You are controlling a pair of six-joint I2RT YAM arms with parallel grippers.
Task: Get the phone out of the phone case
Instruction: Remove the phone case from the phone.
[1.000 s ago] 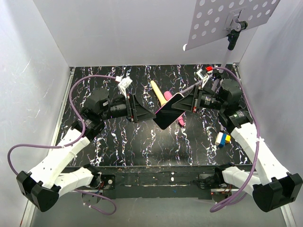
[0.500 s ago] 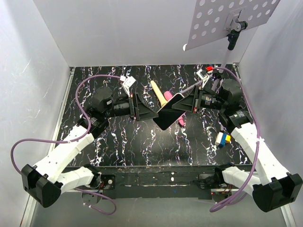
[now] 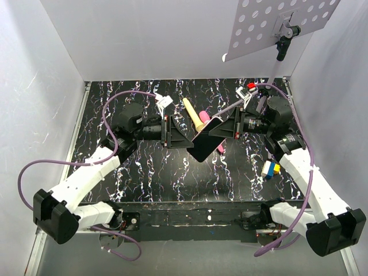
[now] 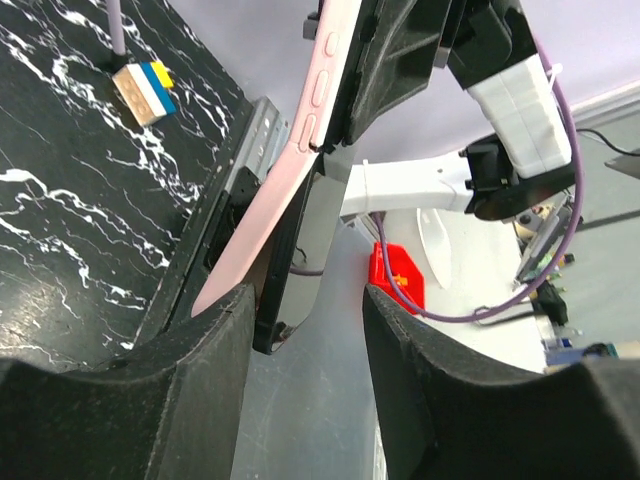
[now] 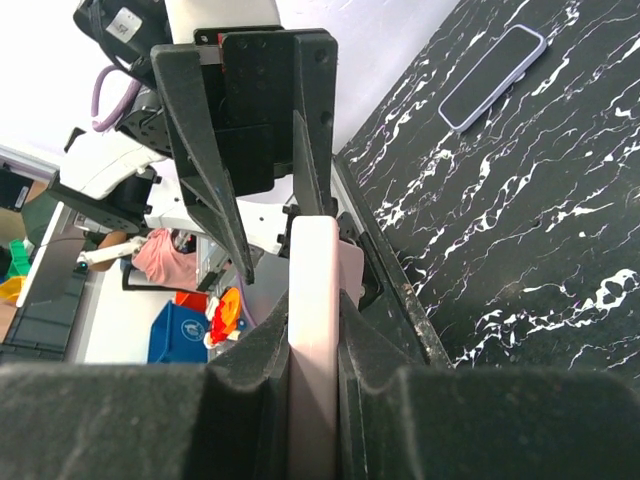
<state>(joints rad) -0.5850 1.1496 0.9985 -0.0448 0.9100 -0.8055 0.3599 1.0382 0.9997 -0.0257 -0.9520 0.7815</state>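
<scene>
The phone case (image 5: 312,330) stays clamped in our right pincer (image 3: 221,127). Our left pincer (image 4: 305,300), apart but narrowing, now straddles its free end for prying.

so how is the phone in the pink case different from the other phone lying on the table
The phone is held tilted above the table, clamped in the right tool; the other phone lies flat on it, screen up. The phone sits in the salmon-pink phone case; the other phone is bare, with a thin lilac rim. Both have dark screens.
</scene>
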